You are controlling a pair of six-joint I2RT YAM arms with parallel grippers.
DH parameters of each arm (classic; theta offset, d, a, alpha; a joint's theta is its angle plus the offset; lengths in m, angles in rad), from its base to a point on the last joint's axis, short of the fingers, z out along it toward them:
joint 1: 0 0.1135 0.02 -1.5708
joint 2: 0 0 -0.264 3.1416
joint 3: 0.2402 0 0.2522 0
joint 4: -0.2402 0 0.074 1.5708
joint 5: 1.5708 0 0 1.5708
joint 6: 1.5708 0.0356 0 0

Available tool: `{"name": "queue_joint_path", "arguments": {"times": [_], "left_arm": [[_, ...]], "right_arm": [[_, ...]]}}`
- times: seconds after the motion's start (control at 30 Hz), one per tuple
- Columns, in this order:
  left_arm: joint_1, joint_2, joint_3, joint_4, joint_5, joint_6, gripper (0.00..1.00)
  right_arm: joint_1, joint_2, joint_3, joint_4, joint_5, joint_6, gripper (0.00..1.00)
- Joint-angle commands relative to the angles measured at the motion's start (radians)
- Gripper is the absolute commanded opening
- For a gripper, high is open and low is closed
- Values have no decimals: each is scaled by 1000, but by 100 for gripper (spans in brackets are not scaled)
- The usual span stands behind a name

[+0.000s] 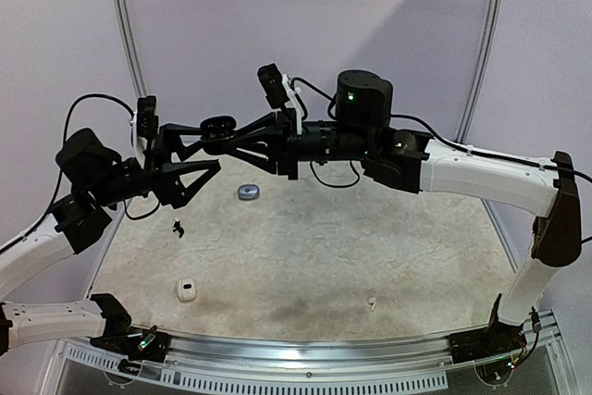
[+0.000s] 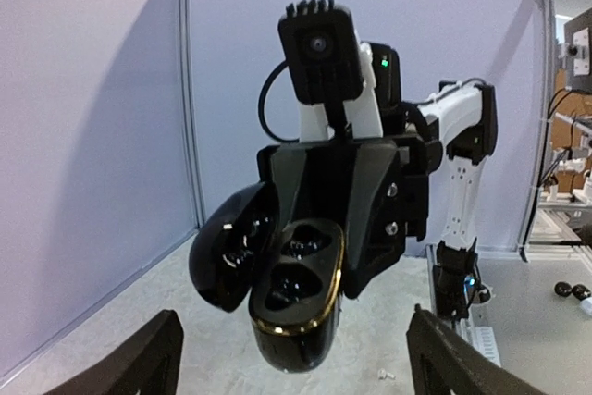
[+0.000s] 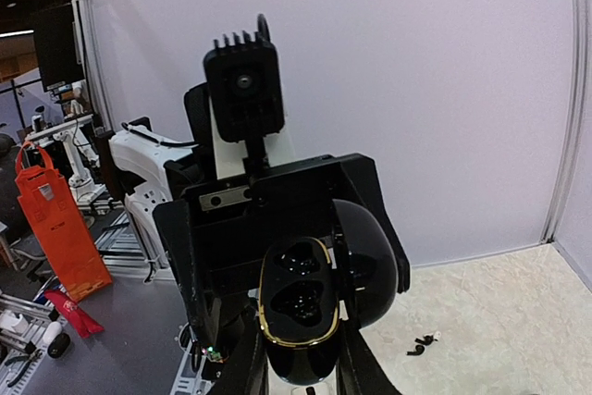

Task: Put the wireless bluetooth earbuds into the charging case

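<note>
A glossy black charging case (image 1: 217, 125) with a gold rim hangs in mid-air, lid swung open, two dark sockets showing. My right gripper (image 3: 301, 363) is shut on the lower body of the case (image 3: 298, 307). My left gripper (image 2: 296, 367) faces it, open wide, its fingers (image 2: 139, 363) standing either side of the case (image 2: 296, 302) without touching it. In the top view the left gripper (image 1: 215, 147) meets the right gripper (image 1: 211, 132) above the table's left half. Black earbuds (image 1: 178, 226) lie on the table below, seen as earbuds (image 3: 421, 344) from the right wrist. A white earbud (image 1: 371, 302) lies near the front, also a white earbud (image 2: 384, 375).
A silvery-grey case (image 1: 248, 191) sits on the speckled table (image 1: 324, 247) at mid-back. A white case (image 1: 187, 290) lies at front left. The metal rail (image 1: 305, 358) with both arm bases runs along the near edge. Pale walls close the back and sides.
</note>
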Motion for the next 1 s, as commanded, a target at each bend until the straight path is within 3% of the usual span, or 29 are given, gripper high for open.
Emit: {"name": "queue_joint_path", "arguments": {"times": [0.0, 0.27, 0.37, 0.47, 0.57, 0.77, 0.87, 0.97], "left_arm": [[8, -26, -6, -216, -30, 168, 90], [75, 60, 213, -978, -140, 521, 91], [155, 213, 358, -1274, -188, 663, 89], [214, 386, 502, -1462, -334, 742, 85], [271, 525, 592, -1503, -483, 741, 70], [299, 694, 594, -1397, -671, 606, 53], [334, 787, 590, -1373, -698, 535, 51], [394, 872, 596, -1367, -664, 462, 57]], "right_arm": [[-16, -73, -53, 37, 91, -27, 0], [-79, -166, -162, 13, 238, -50, 0], [-104, -209, -219, 12, 281, -55, 0], [-115, -246, -264, -6, 323, -70, 0], [-115, -264, -291, -26, 342, -88, 0], [-114, -268, -323, -35, 348, -63, 0], [-113, -270, -333, -41, 346, -49, 0], [-113, -275, -340, -51, 349, -35, 0]]}}
